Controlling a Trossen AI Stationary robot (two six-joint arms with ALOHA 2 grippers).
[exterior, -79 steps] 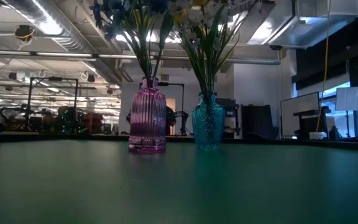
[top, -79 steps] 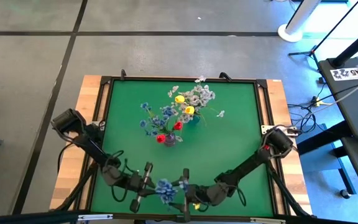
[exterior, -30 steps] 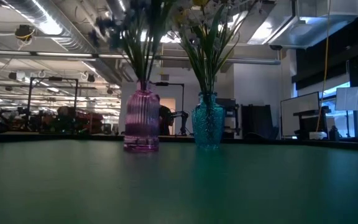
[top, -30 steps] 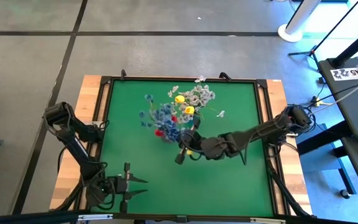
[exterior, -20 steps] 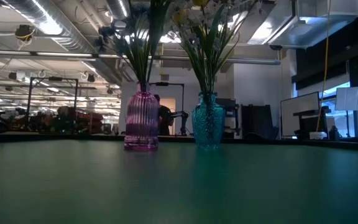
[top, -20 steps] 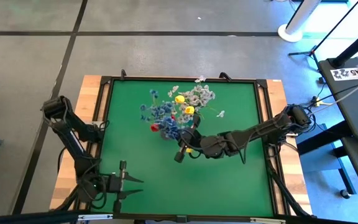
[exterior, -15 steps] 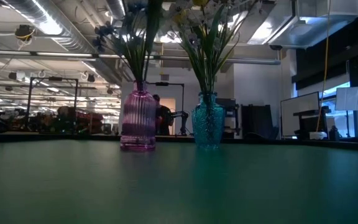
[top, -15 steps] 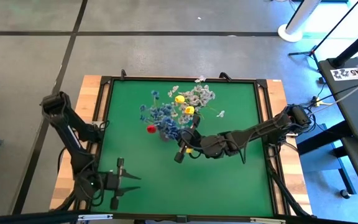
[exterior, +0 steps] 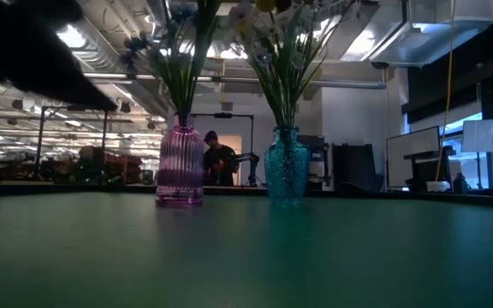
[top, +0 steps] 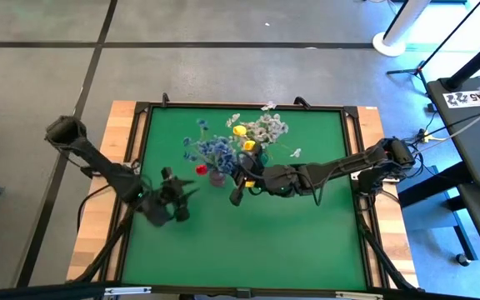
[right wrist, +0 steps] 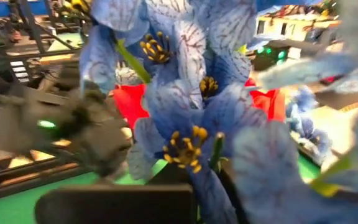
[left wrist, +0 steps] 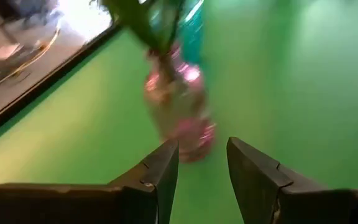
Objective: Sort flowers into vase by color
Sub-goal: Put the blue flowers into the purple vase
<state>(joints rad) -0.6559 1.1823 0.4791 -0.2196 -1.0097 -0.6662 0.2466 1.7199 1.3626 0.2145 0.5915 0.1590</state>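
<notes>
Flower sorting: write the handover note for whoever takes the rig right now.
Left gripper: open, empty, pointed at the pink vase.
Right gripper: shut, in among the blue flowers over that vase.
Pink vase holds blue and red flowers; the teal vase beside it holds yellow flowers and white ones.
No loose flowers lie on the green mat.
Left: free the right gripper, check colours.

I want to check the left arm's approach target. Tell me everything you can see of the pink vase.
The pink vase is a ribbed, see-through bottle, like tinted glass, with a narrow neck. It stands upright on the green table, left of the teal vase and apart from it in the low view. Green stems rise from its neck, carrying blue flowers and a red bud. The open left gripper faces it, not touching.
</notes>
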